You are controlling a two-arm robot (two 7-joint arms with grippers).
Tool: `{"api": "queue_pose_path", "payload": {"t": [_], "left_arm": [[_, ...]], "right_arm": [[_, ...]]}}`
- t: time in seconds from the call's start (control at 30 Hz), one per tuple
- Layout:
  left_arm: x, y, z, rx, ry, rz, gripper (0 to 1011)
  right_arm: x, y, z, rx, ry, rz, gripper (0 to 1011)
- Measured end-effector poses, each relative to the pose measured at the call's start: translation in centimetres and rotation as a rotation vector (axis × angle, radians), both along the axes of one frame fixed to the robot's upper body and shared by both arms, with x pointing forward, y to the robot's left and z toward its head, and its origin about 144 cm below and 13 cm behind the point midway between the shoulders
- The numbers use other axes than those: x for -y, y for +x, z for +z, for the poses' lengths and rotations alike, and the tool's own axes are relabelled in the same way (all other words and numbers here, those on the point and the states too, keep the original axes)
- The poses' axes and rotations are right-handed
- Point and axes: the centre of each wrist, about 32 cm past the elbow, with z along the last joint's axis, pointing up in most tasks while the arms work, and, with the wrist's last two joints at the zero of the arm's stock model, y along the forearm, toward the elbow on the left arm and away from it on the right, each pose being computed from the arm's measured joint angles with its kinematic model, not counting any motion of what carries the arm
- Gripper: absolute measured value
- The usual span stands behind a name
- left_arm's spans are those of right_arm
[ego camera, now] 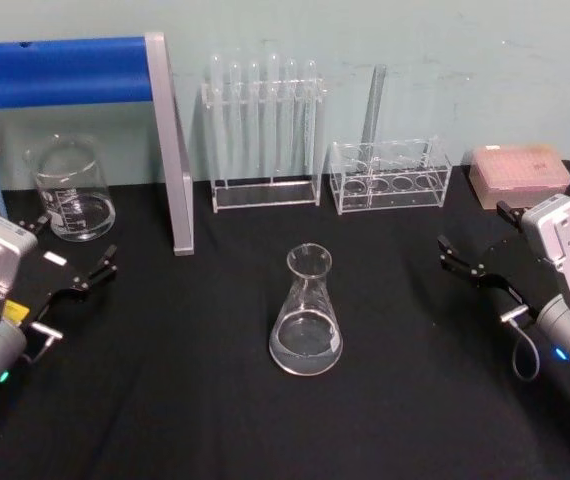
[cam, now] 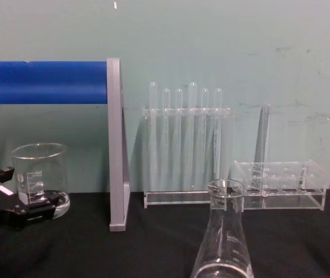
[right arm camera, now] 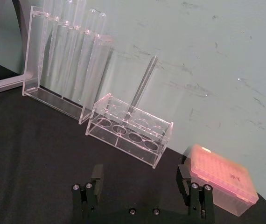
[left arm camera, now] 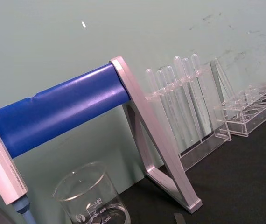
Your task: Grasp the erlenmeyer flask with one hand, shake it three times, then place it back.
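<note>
1. Plainly, the task is at its first step: the erlenmeyer flask [ego camera: 306, 315] stands upright and ungrasped on the black surface [ego camera: 165, 400], near the middle and roughly midway between the two arms. It stands apart from every other thing there.
2. The left tool [ego camera: 70, 245] hovers low at the robot's left, just in front of the glass beaker [ego camera: 69, 187]. Its fingers are spread wide and hold nothing.
3. The right tool [ego camera: 480, 232] hangs at the robot's right, near the pink tip box [ego camera: 519, 172]. In the right wrist view its two fingers [right arm camera: 97, 173] are well apart with bare surface between them, so it is released too.
4. Both tools sit well apart from the flask, and neither is clearly nearer, so I cannot tell which arm will take it.
5. In the chest view the flask [cam: 223, 243] rises close in front, its flared lip level with the lower part of the test tube rack [cam: 185, 145] behind it.
6. The next move, as I judge it, calls for one tool to travel in toward the centre and line its spread fingers on either side of the narrow neck. It should then close just under the lip.
7. The glass is smooth and tapered, so a grip too low on the cone could slide. The flask seems to hold a little clear liquid, so the shaking wants a firm hold.
</note>
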Motion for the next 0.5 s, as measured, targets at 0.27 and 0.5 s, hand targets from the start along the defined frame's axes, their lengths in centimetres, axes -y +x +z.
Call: {"api": "queue_pose_path", "payload": {"t": [0.27, 0.5], "left_arm": [[0.0, 0.0, 0.0, 0.0, 0.0, 0.0, 1001], [0.0, 0.0, 0.0, 0.0, 0.0, 0.0, 1001]], "right_arm": [[0.04, -0.11, 0.03, -0.002, 0.004, 0.007, 1000], [-0.03, -1.0, 0.51, -0.012, 0.046, 0.058, 1000]]}}
